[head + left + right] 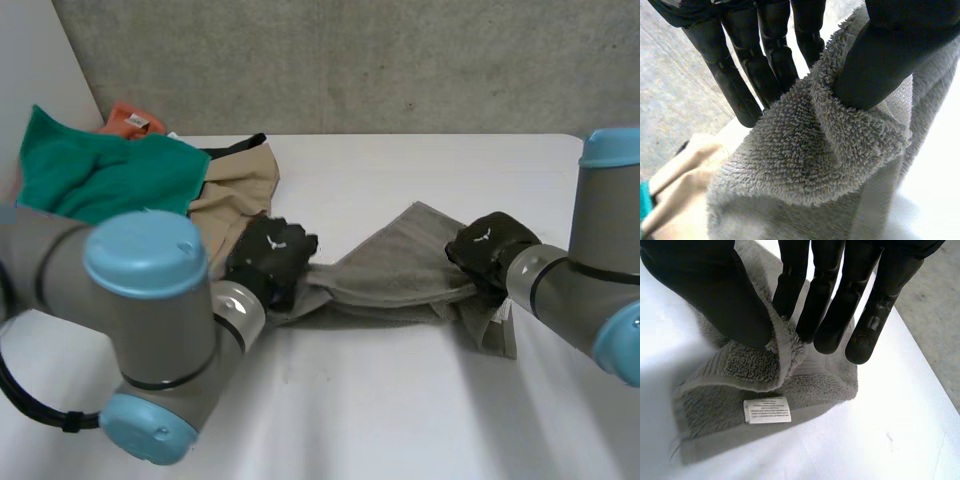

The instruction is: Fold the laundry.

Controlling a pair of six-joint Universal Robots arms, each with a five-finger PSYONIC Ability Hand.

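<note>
- Nearest you, the front of the white table is bare. That's your open room for laying a fold down flat.
- The grey terry towel sits mid-table as a rumpled band strung between the two hands, with one flap running off toward the back.
- Your left hand has the towel's left end pinched. In the left wrist view, the thumb presses the pile against straight fingers.
- Your right hand pinches the right end, thumb against fingers on a hemmed edge, just beside the white care label.
- My guess is the step is stretching it out flat or carrying a fold over. Move both hands at the same height and pace so it doesn't skew, with light tension so the middle doesn't bunch.
- Watch the left side: the beige garment lies just beside the left hand, and I can't tell if it touches the towel. Dragging that way could snag it.
- Farther back, a green cloth and something orange are piled in the far left corner.
- The far right of the table looks free up to its edge at the concrete wall.
</note>
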